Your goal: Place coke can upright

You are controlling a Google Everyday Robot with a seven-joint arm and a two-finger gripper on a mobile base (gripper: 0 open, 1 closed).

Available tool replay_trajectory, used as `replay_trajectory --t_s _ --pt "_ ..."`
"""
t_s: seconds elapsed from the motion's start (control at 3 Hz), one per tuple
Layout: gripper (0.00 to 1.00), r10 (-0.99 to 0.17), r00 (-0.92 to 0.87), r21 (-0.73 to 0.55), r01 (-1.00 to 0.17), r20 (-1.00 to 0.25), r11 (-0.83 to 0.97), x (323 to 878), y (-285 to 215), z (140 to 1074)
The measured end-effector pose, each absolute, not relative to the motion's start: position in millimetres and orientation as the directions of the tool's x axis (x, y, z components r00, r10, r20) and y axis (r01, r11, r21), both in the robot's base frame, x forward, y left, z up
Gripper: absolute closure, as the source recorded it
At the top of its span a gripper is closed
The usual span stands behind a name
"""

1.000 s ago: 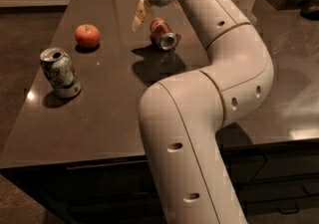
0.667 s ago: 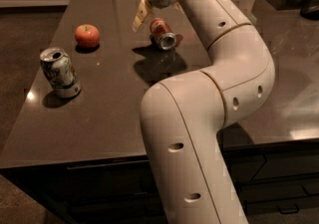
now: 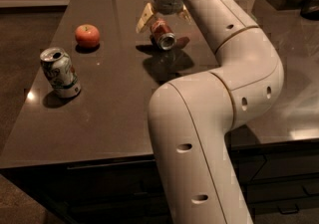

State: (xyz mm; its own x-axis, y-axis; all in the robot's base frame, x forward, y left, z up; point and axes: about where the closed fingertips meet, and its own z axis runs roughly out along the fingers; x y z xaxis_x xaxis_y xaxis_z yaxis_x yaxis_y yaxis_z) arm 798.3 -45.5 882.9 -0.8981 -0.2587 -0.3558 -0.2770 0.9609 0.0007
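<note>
Camera view shows the small red cylindrical soda can lying on its side at 12 o'clock on the dark table, unmoved. The two-finger gripper, fingers apart, has sunk slightly around it, so the grasp is not yet made.

The gripper hangs near the far edge of the tabletop, jaws spread to either side of the coke can lying there. The apple sits towards the far left corner, and the green-and-white can stands by the left edge. Bare surface runs between them and along the near edge. The arm blocks the right.
</note>
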Motion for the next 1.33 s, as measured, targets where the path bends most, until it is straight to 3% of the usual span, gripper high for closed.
replay_trajectory --t_s 0.67,1.0,1.33 --pt "0.00 -0.218 -0.929 -0.021 -0.222 -0.299 0.975 798.4 -38.3 860.7" --pt "0.18 -0.212 -0.933 -0.062 -0.203 -0.291 0.977 801.1 -34.4 860.5" --pt "0.49 -0.206 -0.924 -0.107 -0.181 -0.323 0.978 805.5 -30.7 879.1"
